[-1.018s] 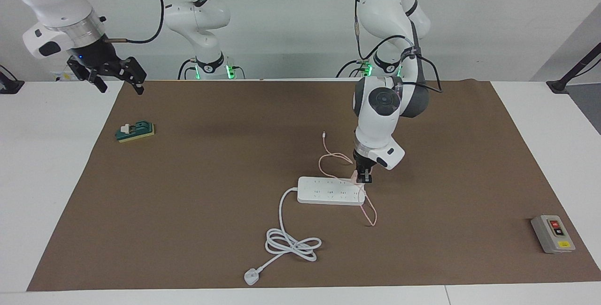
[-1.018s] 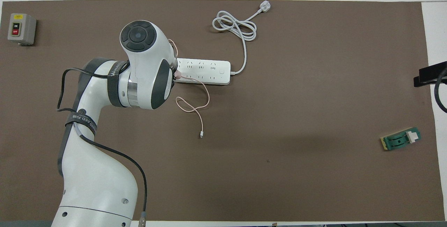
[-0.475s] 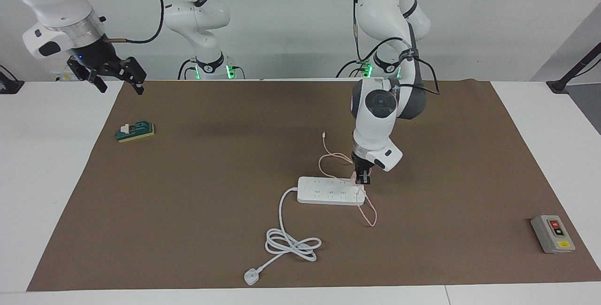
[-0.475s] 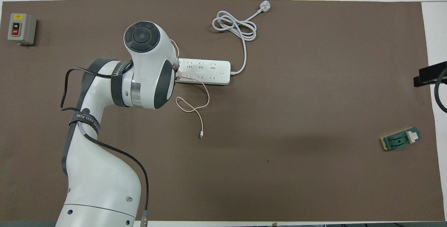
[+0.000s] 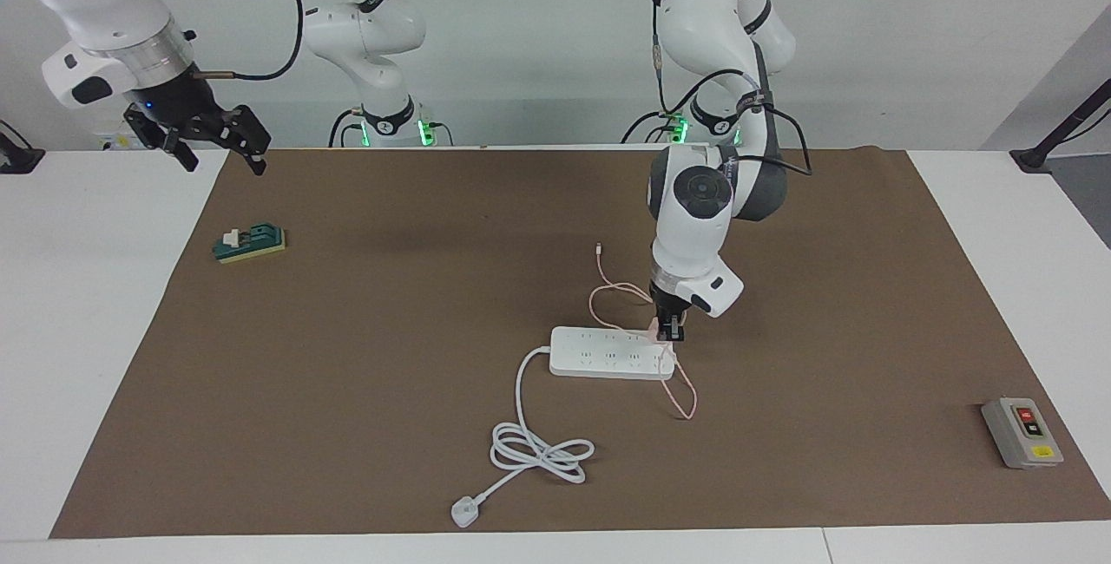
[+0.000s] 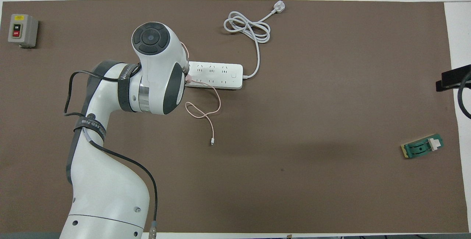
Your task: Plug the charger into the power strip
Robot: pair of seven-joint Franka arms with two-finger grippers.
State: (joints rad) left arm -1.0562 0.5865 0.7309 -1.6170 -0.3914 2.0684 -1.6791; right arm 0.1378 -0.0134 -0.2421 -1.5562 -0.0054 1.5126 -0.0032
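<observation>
The white power strip [image 5: 608, 354] [image 6: 217, 75] lies flat on the brown mat [image 5: 391, 330]. The small pink charger [image 5: 657, 326] [image 6: 188, 79] sits at the strip's end toward the left arm's side, on its edge nearer the robots. My left gripper [image 5: 670, 332] points straight down, shut on the charger; in the overhead view the arm's wrist hides it. The charger's thin pink cable [image 5: 608, 295] [image 6: 206, 112] loops on the mat on both sides of the strip. My right gripper [image 5: 217, 147] waits open, raised by the middle of the mat's side edge at the right arm's end.
The strip's thick white cord [image 5: 538, 451] [image 6: 246, 27] coils farther from the robots and ends in a white plug [image 5: 464, 512] [image 6: 279, 7]. A grey button box [image 5: 1022, 432] [image 6: 22, 30] sits toward the left arm's end. A green block [image 5: 250, 243] [image 6: 423, 147] lies toward the right arm's end.
The left arm's wrist has shifted slightly toward the strip's middle, with the gripper still down on the charger. The right arm has not moved.
</observation>
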